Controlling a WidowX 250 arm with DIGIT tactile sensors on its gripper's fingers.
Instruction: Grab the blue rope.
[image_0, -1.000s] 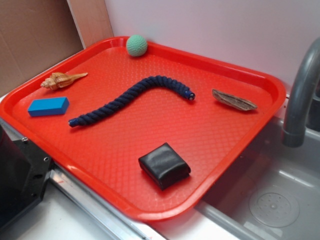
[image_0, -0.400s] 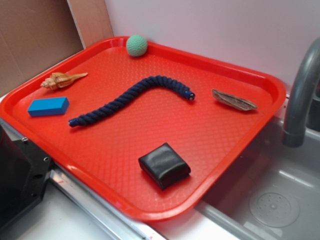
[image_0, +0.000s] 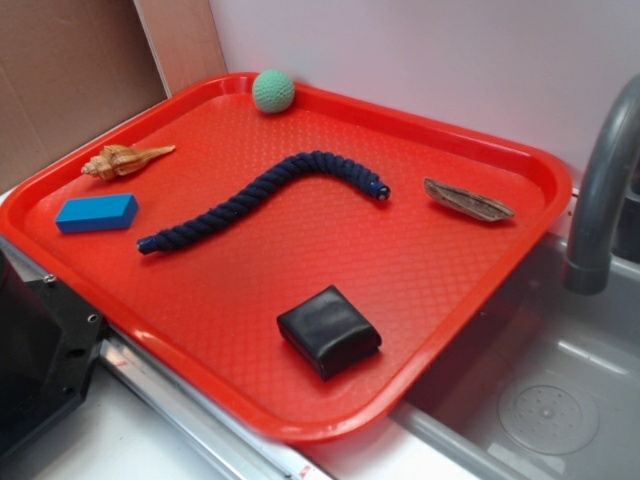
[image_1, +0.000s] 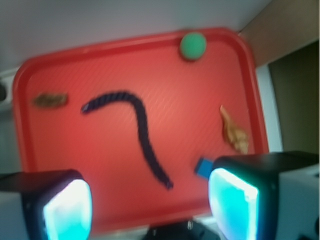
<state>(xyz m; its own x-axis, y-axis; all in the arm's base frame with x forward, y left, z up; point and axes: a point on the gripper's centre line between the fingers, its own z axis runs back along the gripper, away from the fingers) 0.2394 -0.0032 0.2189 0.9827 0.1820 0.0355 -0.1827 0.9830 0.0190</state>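
The dark navy twisted rope (image_0: 262, 201) (image_1: 138, 132) lies curved across the middle of the red plastic tray (image_0: 480, 290) (image_1: 65, 65), untouched. A green ball (image_0: 273, 91) sits at its 12 o'clock, a black square pad (image_0: 329, 331) at its 5 o'clock. In the wrist view the gripper (image_1: 150, 205) hangs over the tray's near edge, jaws spread wide and holding nothing.

rope (image_0: 265, 198) mid-tray (image_0: 540, 165), block (image_0: 96, 212) left, ball (image_0: 273, 91) behind

We see a red tray (image_0: 520, 170) carrying blue rope (image_0: 262, 196) centrally, green ball (image_0: 273, 91) at twelve o'clock, black pad (image_0: 329, 331) at six
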